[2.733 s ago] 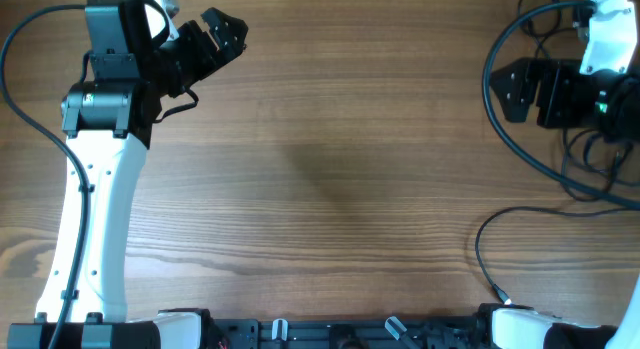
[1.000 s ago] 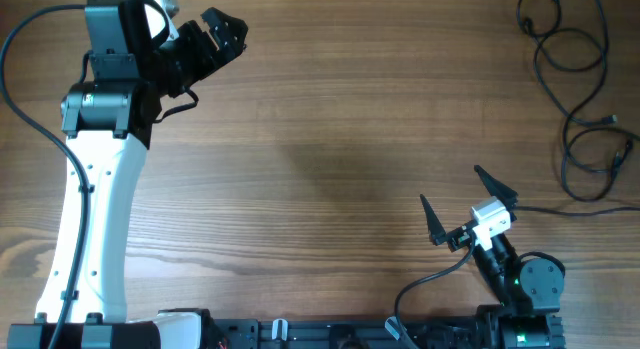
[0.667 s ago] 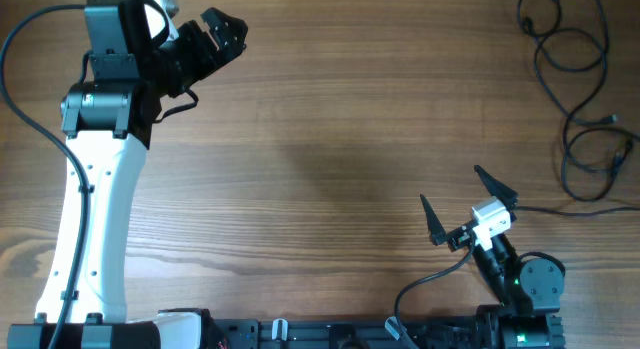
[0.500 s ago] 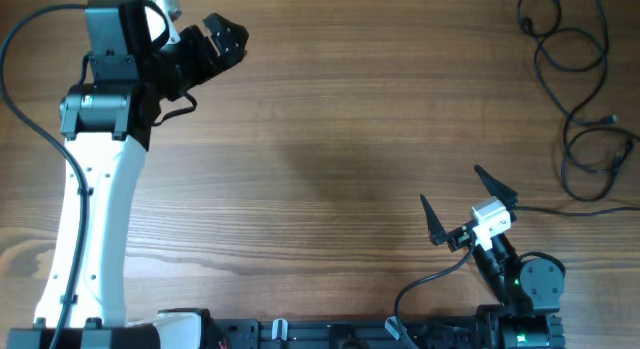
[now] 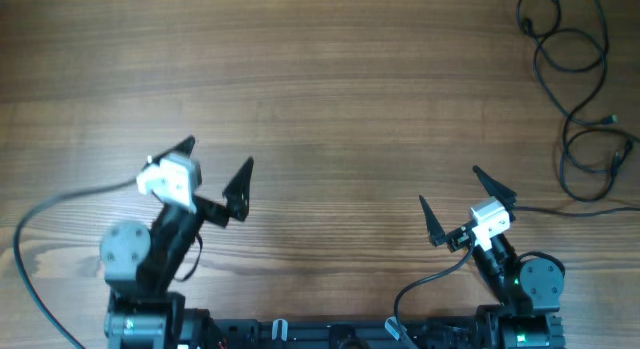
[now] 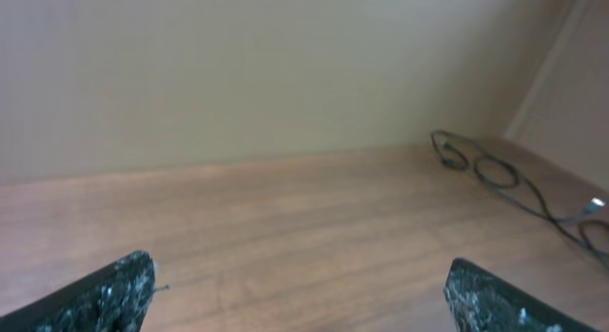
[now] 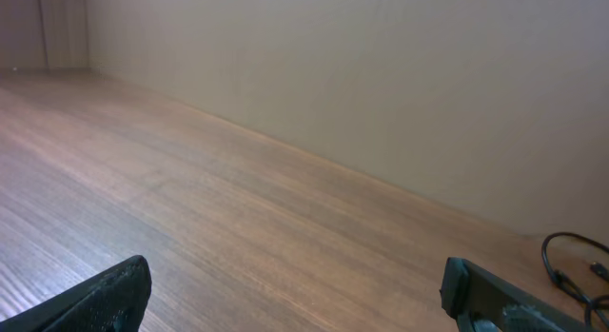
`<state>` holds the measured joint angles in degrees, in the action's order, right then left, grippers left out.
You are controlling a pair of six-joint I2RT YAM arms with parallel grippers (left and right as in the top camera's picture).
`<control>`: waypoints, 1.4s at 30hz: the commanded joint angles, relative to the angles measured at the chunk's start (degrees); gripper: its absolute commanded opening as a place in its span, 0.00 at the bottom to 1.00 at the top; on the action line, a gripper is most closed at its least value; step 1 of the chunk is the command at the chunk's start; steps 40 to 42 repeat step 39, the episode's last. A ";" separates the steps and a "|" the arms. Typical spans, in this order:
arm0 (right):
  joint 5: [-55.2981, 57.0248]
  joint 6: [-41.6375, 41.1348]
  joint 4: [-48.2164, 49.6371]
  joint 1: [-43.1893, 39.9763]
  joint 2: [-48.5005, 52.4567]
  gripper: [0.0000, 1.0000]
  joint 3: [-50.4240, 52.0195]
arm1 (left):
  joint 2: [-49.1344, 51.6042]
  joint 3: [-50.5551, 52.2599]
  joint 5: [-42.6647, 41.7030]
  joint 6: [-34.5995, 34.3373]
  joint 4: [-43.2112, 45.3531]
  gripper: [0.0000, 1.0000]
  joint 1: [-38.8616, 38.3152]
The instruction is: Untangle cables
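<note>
Black cables (image 5: 575, 79) lie in loose loops at the table's far right corner, with a strand trailing along the right edge. They also show in the left wrist view (image 6: 495, 172) and at the right edge of the right wrist view (image 7: 576, 258). My left gripper (image 5: 215, 172) is open and empty near the front left. My right gripper (image 5: 460, 201) is open and empty near the front right. Only the left one is far from the cables. Their fingertips show at the bottom of the left wrist view (image 6: 304, 294) and of the right wrist view (image 7: 295, 289).
The wooden table (image 5: 340, 109) stretches between the arms. A plain wall stands behind it in both wrist views. Each arm's own black lead loops down toward the front edge.
My left arm has folded back from the far left corner to the front left, its gripper now wide open. The right arm and the cables have not moved in the last second.
</note>
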<state>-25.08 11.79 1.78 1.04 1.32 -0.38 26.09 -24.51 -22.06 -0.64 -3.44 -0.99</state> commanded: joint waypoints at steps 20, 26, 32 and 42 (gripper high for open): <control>-0.70 -0.79 0.09 0.24 -0.31 1.00 0.09 | -25.92 23.54 4.81 1.73 -0.79 1.00 0.11; -0.70 -0.79 0.11 0.24 -0.31 1.00 0.09 | -25.92 23.54 4.81 1.73 -0.79 1.00 0.11; -0.70 -0.79 0.09 0.24 -0.31 1.00 0.09 | -25.92 23.54 4.81 1.73 -0.79 1.00 0.11; -0.70 -0.81 0.11 0.24 -0.31 1.00 0.09 | -25.81 23.54 4.81 1.73 -0.79 1.00 0.11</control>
